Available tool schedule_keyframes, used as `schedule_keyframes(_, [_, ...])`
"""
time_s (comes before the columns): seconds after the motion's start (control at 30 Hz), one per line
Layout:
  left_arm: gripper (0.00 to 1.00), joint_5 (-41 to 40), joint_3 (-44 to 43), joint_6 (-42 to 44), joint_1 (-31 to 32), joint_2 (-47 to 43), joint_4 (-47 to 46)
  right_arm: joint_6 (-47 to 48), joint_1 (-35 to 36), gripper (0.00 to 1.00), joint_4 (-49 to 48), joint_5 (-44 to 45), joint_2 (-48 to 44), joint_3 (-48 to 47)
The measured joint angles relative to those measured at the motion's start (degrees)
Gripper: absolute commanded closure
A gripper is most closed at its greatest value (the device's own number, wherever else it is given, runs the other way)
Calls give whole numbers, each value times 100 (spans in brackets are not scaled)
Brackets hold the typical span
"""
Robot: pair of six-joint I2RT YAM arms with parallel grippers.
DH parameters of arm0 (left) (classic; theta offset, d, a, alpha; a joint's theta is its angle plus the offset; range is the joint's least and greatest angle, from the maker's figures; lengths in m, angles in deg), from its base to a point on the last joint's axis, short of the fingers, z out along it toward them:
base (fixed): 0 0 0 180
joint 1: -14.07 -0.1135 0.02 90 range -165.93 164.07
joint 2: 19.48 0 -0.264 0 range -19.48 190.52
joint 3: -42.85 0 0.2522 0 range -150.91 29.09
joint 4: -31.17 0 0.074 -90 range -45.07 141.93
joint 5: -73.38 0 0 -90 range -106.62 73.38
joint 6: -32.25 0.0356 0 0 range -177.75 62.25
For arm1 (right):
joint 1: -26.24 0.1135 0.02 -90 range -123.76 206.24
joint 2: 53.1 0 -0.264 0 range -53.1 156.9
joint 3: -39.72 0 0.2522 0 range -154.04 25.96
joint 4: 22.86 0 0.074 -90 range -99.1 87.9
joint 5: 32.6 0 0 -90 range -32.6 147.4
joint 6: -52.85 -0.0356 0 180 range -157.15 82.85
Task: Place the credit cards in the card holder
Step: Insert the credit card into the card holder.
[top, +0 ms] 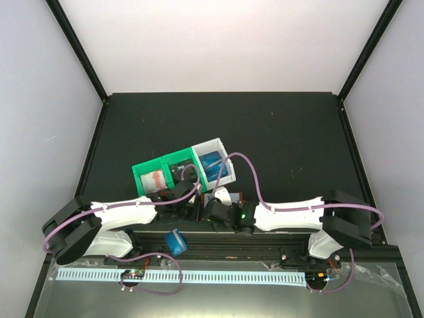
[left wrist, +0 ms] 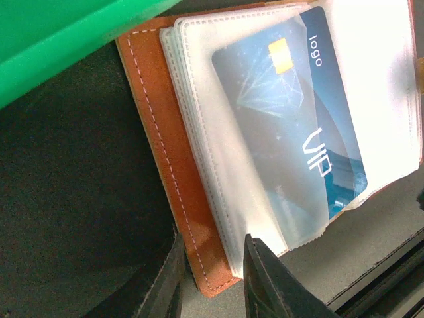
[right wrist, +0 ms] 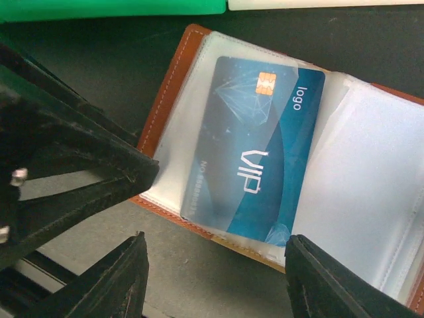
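Note:
The card holder (left wrist: 165, 132) lies open, brown leather with clear pockets, just in front of the bins. A blue credit card (left wrist: 298, 132) marked VIP sits slanted in a pocket, partly under the clear film, its lower edge at the pocket's mouth. My left gripper (left wrist: 212, 278) is shut on the holder's near corner, leather and pocket stack between its jaws. In the right wrist view the same card (right wrist: 258, 152) and holder (right wrist: 169, 86) show, with the left fingers (right wrist: 99, 159) on the holder's left edge. My right gripper (right wrist: 215, 278) stands open just below the card, nothing between its fingers.
Behind the holder stand two green bins (top: 162, 172), one with a red-and-white card, and a white bin (top: 215, 162) holding blue cards. A blue object (top: 175, 240) lies by the near rail between the arm bases. Both arms crowd the middle of the near table edge.

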Motion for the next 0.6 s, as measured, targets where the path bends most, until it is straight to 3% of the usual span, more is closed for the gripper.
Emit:
schedule_keyframes(0.3, [73, 9, 4, 0, 0, 0, 0, -682, -306, 49, 31, -59, -63, 74])
schedule_keyframes(0.6, [72, 11, 4, 0, 0, 2, -2, -883, -581, 63, -103, -304, 249, 90])
